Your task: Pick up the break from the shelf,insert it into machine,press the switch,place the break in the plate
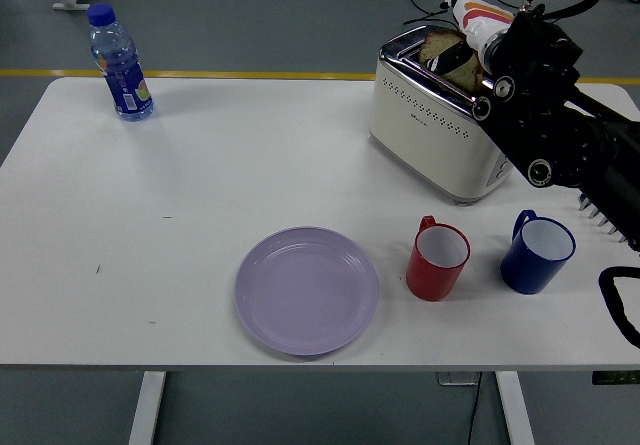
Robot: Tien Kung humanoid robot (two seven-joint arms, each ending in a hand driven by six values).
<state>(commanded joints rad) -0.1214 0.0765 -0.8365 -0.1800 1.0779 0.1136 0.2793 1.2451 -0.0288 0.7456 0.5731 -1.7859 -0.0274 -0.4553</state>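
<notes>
A white table (200, 185) filled most of the view, seen from above. At its far right stood a cream and chrome toaster (440, 130), and a slice of bread (443, 53) poked up out of its top slot, only partly seen. The robot's right arm (560, 130) — black, bulky, reaching in from the right edge — lay across the toaster's right end and hid the side where its controls were. The right hand (470, 33) sat over the slot, touching or just above the bread; its fingers were dark against the crust, so I could not tell whether they were closed on the slice or merely resting there. Near the table's front edge lay an empty lilac plate (307, 290), well apart from the toaster. Just right of it stood a red mug (438, 259), then a blue mug (537, 252), both below the arm. A water bottle (120, 62) with a blue cap stood alone at the far left corner. A toothed rack (610, 215) peeked out beside the arm at the right edge, mostly cut off. Cables lay on the grey floor beyond — too tangled to make out.
</notes>
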